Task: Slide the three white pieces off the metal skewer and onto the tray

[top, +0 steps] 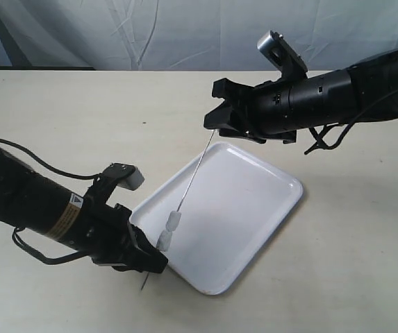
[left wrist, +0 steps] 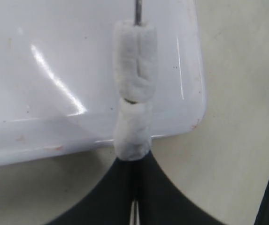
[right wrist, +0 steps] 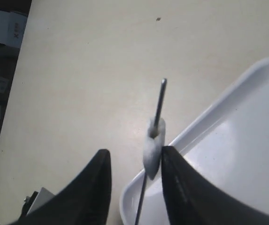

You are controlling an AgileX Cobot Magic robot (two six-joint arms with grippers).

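My left gripper [top: 150, 263] is shut on the low end of the metal skewer [top: 195, 173], which slants up over the white tray [top: 254, 201]. Two white pieces [top: 168, 232] sit stacked on the rod just above those fingers, one piece [left wrist: 135, 61] over the other [left wrist: 133, 133]. At the rod's top end my right gripper [top: 216, 126] stands open around it. In the right wrist view a third white piece [right wrist: 153, 150] sits on the skewer [right wrist: 158, 105] just short of its tip. It leans against one finger [right wrist: 176, 178], and the other finger stands well apart.
The tray lies askew on a beige table [top: 80, 118], one corner close to my left gripper. A pale cloth backdrop [top: 150, 31] hangs behind. The table's edge and a white box [right wrist: 3, 28] beyond it show in the right wrist view.
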